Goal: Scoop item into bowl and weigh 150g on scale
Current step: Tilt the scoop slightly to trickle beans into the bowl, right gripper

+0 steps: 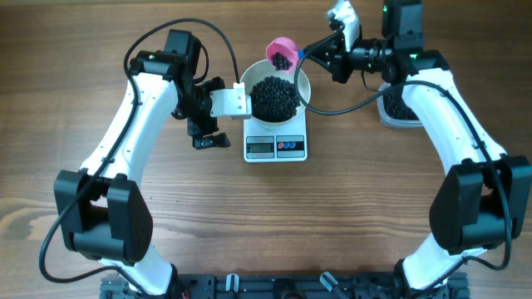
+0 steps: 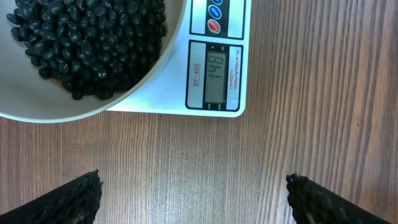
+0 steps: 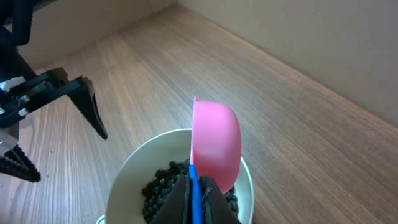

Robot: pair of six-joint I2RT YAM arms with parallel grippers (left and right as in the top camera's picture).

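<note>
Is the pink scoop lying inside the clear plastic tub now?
No, the right gripper holds the pink scoop tipped at the rim of the white bowl.

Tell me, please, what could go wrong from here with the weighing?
The scale display reads 148, so one generous tip of the pink scoop could overshoot. The scoop hangs at the white bowl's rim; black beans may drop outside. The open left fingers sit near the scale and could nudge it.
</note>
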